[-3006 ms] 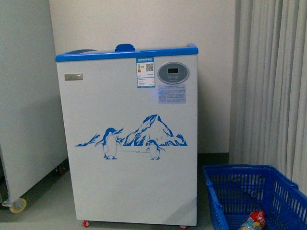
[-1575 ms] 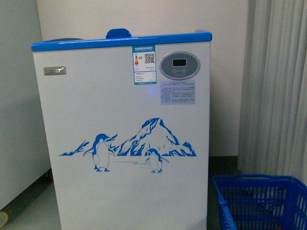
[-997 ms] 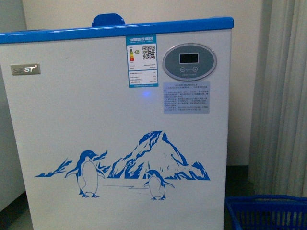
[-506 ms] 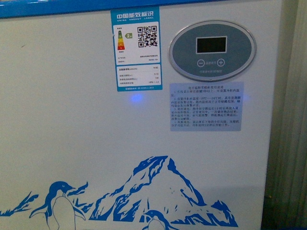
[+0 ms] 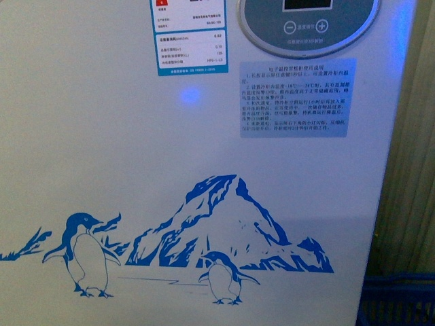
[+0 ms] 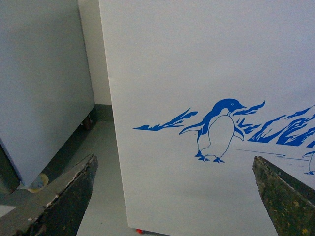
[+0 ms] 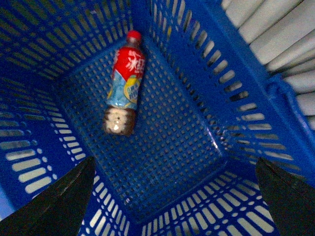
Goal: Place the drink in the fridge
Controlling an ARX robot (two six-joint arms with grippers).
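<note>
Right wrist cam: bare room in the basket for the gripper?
Bare mesh floor of the blue plastic basket between the red-capped drink bottle and the wall by the pale curtain, and toward the open right gripper. Tight at the cap, close to a wall.

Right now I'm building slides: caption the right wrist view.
Open right gripper over drink bottle lying in blue basket.

It looks like a plain room arranged as a small shop. A white fridge (image 5: 102, 149) stands near a blue shopping basket (image 7: 206, 88) and a pale curtain (image 7: 280, 29).
</note>
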